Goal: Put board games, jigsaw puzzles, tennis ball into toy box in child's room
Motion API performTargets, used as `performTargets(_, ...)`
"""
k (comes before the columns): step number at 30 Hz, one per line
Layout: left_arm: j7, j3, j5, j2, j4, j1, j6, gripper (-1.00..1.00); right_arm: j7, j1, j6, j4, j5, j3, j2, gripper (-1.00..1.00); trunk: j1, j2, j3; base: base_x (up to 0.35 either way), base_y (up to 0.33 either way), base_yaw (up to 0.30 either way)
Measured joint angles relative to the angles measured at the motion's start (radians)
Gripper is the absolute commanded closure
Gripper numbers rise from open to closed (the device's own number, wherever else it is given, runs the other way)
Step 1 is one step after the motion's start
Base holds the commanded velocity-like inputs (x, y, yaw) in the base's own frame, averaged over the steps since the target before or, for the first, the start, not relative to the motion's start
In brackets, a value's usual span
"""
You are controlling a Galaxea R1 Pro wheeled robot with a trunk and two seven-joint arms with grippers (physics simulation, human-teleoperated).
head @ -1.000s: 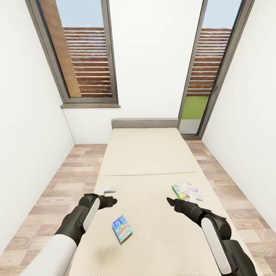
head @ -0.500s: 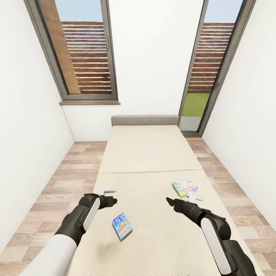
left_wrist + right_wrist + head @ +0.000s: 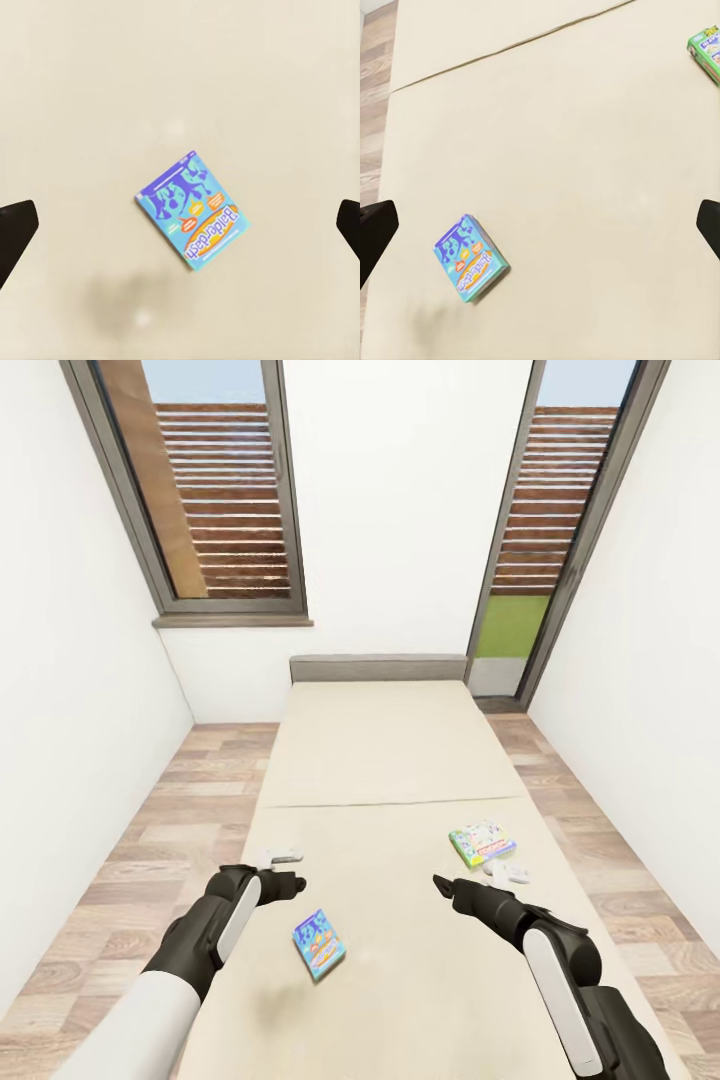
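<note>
Between my two grippers, on the beige mattress of the bed (image 3: 380, 760), I see the blue board game (image 3: 319, 944) lying flat. It is nearer to the left gripper (image 3: 284, 868), a little in front of its jaws and toward the right one. In the left wrist view the blue box (image 3: 193, 213) lies almost centred in the gap of the jaws, and they do not touch it. These jaws are spread wide, with the dark fingertips (image 3: 15, 229) at both edges of that view. The long axis of the box runs diagonally across the line between the fingers, and the lettered end points away from the headboard (image 3: 378, 667).

The green-white-red board game (image 3: 482, 844) lies flat near the right gripper (image 3: 478, 882), just beyond its jaws on the headboard side, with its long axis also diagonal. In the right wrist view the right jaws are spread wide too, and this game (image 3: 706, 51) is in a corner, outside the gap.

Both forearms reach forward low over the mattress, with bent elbows, and they hold nothing.
</note>
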Motion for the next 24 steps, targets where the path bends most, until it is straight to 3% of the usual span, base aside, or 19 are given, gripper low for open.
performTargets(24,0.001,-0.006,0.001,-0.001,0.000,0.001,0.002,-1.00,-0.002,0.000,-0.007,0.003,0.012,-0.009,0.000,-1.00,0.000,0.000,-0.001,0.039,0.000,0.000)
